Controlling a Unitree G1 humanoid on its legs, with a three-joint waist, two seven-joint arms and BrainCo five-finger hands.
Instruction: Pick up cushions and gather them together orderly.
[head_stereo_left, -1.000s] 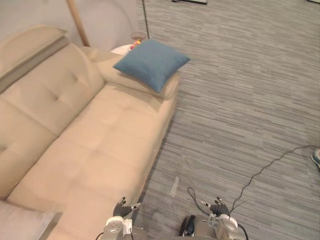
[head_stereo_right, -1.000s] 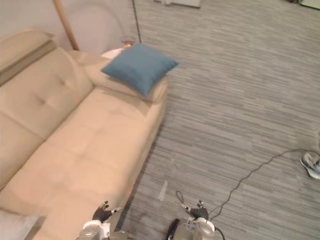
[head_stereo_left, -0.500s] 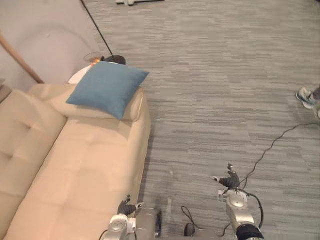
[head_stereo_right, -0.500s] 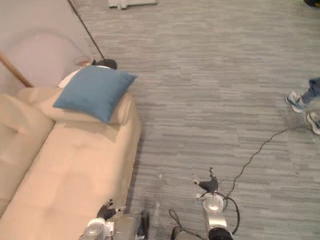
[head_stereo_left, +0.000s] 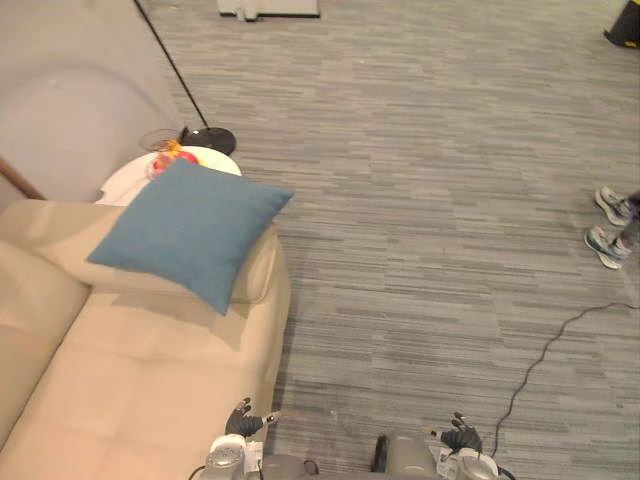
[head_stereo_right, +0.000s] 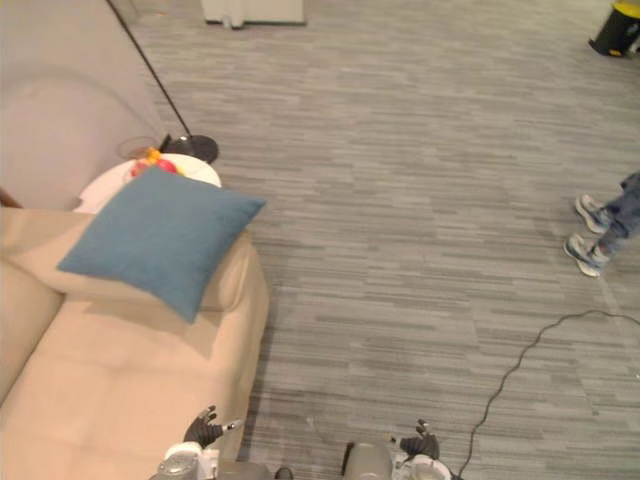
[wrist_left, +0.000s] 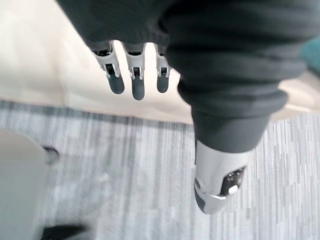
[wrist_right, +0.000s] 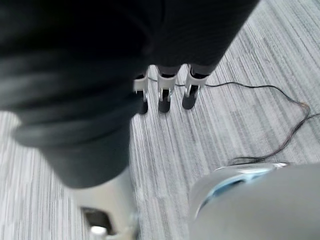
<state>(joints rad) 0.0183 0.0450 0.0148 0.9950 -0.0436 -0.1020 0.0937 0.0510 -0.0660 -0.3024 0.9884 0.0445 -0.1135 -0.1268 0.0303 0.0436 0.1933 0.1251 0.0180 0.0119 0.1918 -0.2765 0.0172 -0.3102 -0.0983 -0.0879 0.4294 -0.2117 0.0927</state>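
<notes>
A blue square cushion (head_stereo_left: 188, 232) rests tilted on the armrest of a beige sofa (head_stereo_left: 120, 370), at the sofa's far end. My left hand (head_stereo_left: 243, 423) hangs low by the sofa's front edge, fingers (wrist_left: 132, 82) straight and holding nothing. My right hand (head_stereo_left: 460, 438) hangs over the grey floor at the lower right, fingers (wrist_right: 165, 95) relaxed and empty. Both hands are far from the cushion.
A small round white side table (head_stereo_left: 125, 181) with colourful items stands behind the armrest. A floor lamp's black base (head_stereo_left: 210, 139) sits beside it. A person's shoes (head_stereo_left: 606, 225) are at the right edge. Grey striped carpet (head_stereo_left: 430, 200) spreads to the right.
The camera has shifted, so the cushion and sofa end now sit lower and closer in view. The right hand has dropped toward the bottom edge.
</notes>
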